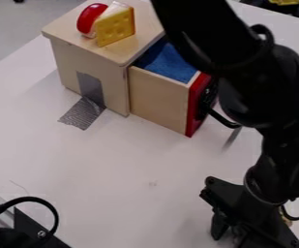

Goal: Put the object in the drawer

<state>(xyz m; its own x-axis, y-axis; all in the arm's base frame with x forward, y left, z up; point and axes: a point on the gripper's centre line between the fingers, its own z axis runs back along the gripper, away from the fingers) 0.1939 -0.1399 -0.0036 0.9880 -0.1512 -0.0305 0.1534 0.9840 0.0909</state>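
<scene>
- The yellow toy cheese wedge (116, 28) sits on top of the wooden box (90, 63), in the upper left of the frame.
- It stands up on an edge. Its long way runs from lower left to upper right, and its big flat side looks toward the lower right.
- That side is smooth and shiny, with little round dents. Its top is pale and comes to a point.
- A shiny red round toy (91, 18) stands on its edge just beside it, on the left. I cannot tell which toy is the one to put away.
- The box is plain, light wood with flat sides.
- Its drawer (156, 99) is pulled out to the right. It has a red front and soft-looking blue stuff (171, 63) inside.
- Gray, bumpy tape (83, 112) goes from the box down onto the smooth white counter (132, 160).
- The black hand (229, 236) is at the lower right. I cannot tell if it is apart or together.
</scene>
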